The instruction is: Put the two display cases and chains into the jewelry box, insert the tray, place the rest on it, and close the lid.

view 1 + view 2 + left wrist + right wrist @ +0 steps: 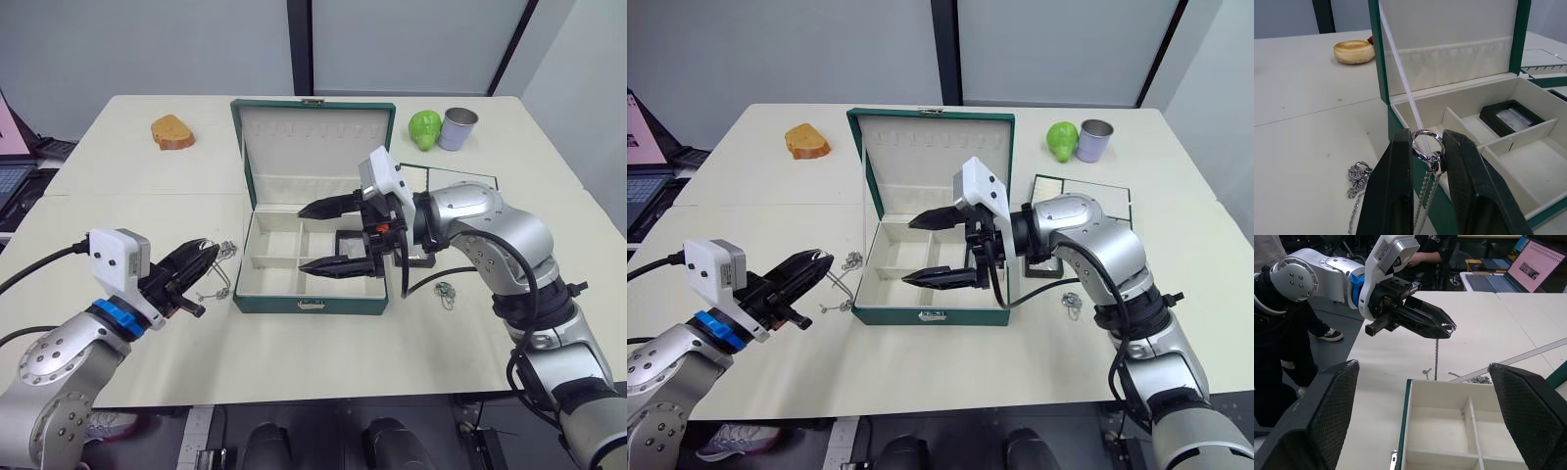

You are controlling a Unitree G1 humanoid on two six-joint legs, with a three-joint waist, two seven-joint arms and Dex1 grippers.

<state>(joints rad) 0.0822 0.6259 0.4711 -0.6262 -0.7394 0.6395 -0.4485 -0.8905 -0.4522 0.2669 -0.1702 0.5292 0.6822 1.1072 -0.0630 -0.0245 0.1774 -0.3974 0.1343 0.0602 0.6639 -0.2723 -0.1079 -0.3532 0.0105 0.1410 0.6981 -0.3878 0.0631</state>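
Fingers [1430,161] of the left hand pinch a chain [1426,143] by its ring beside the green box [312,304], ready to drop it in, while the right fingers [333,238] wait wide open above it.

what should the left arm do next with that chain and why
Probably carry it sideways over the jewelry box wall and release. The left tool pinches the chain by its ring, links hanging outside the box. The near compartments look free, one display case sits further back, and the right tool hovers open over the box.

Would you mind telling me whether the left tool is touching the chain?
Touching: in the left wrist view, the left tool pinches the chain by its ring between both fingers.
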